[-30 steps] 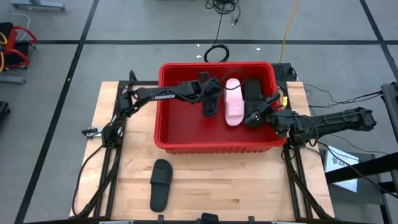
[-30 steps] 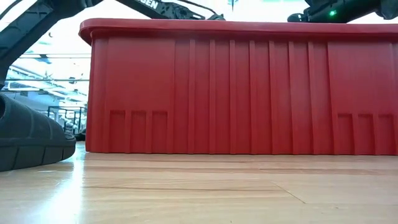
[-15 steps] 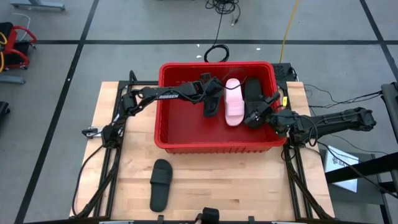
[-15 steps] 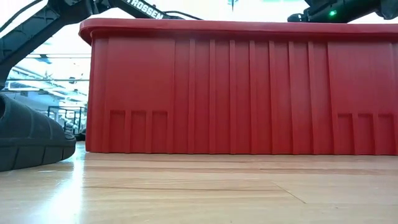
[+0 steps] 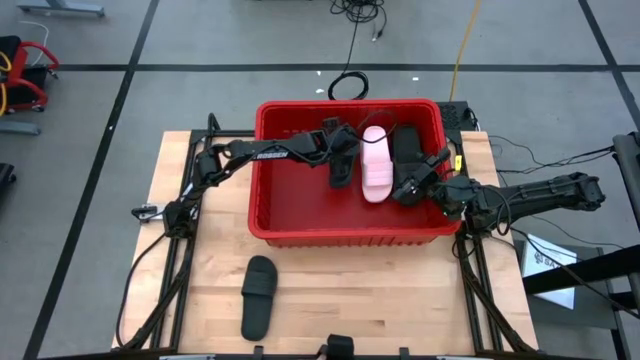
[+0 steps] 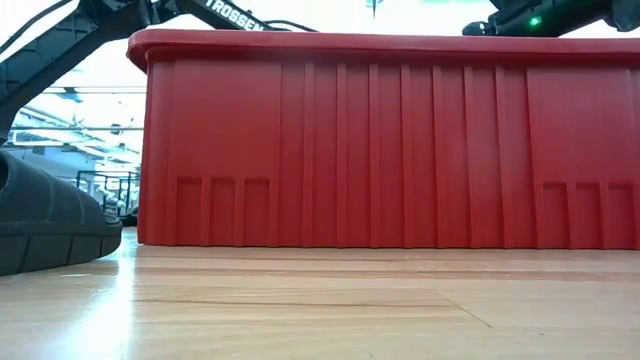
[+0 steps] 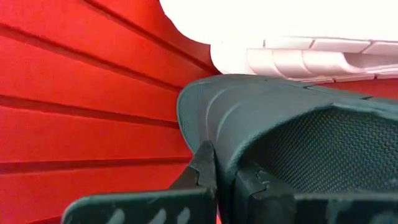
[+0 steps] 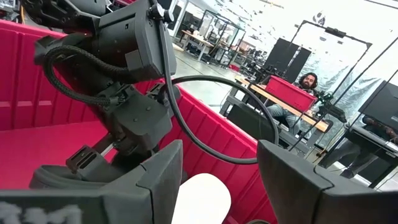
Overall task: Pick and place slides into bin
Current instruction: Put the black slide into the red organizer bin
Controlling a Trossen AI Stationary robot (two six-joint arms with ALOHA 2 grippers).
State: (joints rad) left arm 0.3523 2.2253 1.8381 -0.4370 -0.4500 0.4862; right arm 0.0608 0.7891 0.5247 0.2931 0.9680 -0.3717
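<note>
A lone black slide (image 5: 258, 296) lies on the table at 7 o'clock from the bin (image 5: 270, 222). Inside the bin, the left gripper (image 5: 343, 150) is clamped on a black slide (image 5: 339, 168) at 9 o'clock of the pink slide (image 5: 375, 163); the right gripper (image 5: 412, 185), fingers apart, hangs at the pink slide's 4 o'clock

The bin (image 6: 390, 140) shows as glossy red plastic with ribbed walls, sitting on a table (image 6: 320, 305) of smooth, pale wood with a soft sheen. The black slide (image 7: 292, 137) looks matt and rubbery, its inner face finely pebbled, and the pink slide (image 5: 375, 162) is smooth and pale.
</note>
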